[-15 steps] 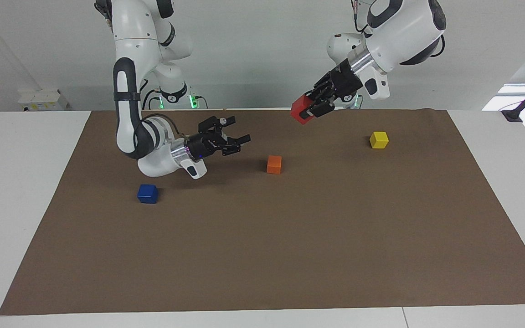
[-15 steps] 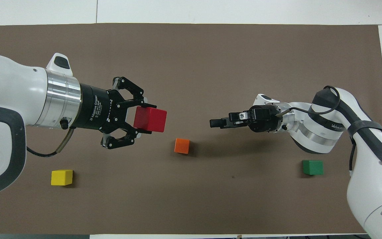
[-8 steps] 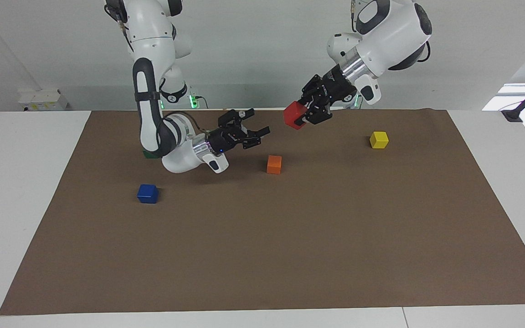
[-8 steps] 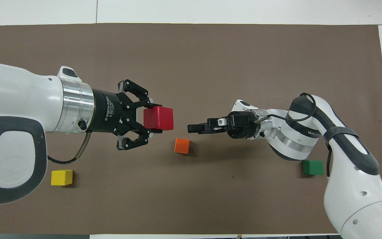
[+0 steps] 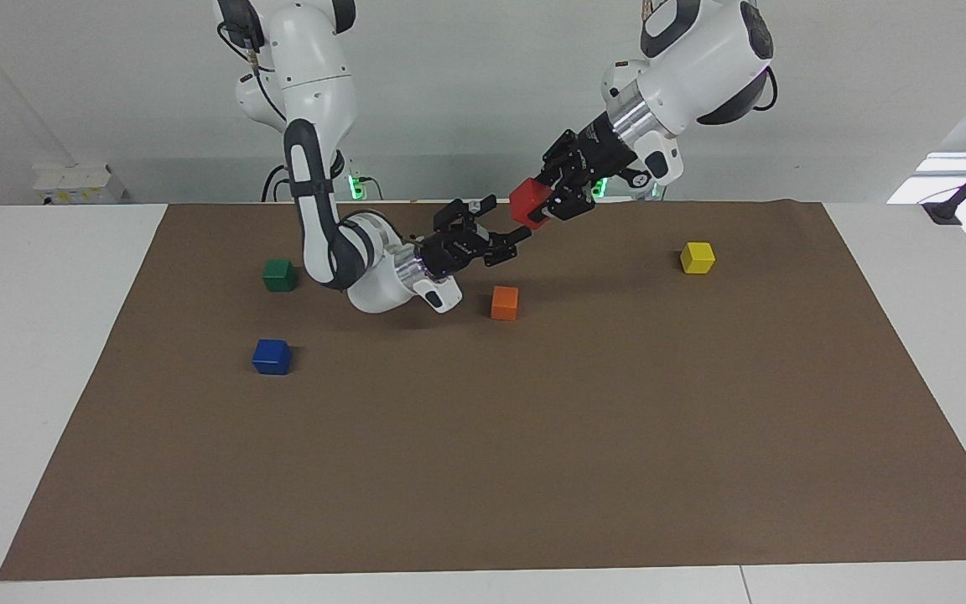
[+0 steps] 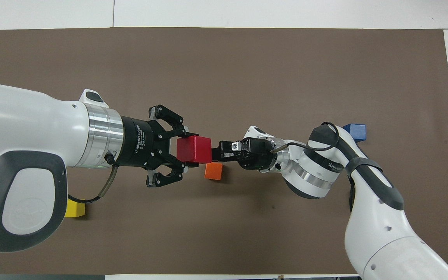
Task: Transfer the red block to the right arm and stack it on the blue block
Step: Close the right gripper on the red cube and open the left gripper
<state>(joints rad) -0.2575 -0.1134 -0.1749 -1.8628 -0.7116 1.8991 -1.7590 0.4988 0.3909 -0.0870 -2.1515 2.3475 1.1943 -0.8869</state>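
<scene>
My left gripper is up in the air over the mat, clamped on the red block, with 1 finger on each of 2 facing sides. In the overhead view the same gripper holds the block out from its fingertips toward my right arm's end of the table, so part of the block sticks out past the fingers.

My right gripper is also raised, reaching in from its own end, with its fingers spread apart. Its tips are right at the red block's free end; I cannot tell whether they touch it. From overhead my right gripper meets the edge of the block, and both grippers hang above the orange block.

The orange block lies on the mat under the meeting point.

The blue block sits on the mat toward my right arm's end, well apart from both grippers and farther from me than the green block. Overhead, only part of the blue block shows past my right arm.

The yellow block rests toward my left arm's end of the table; from above it is partly covered by my left arm.
</scene>
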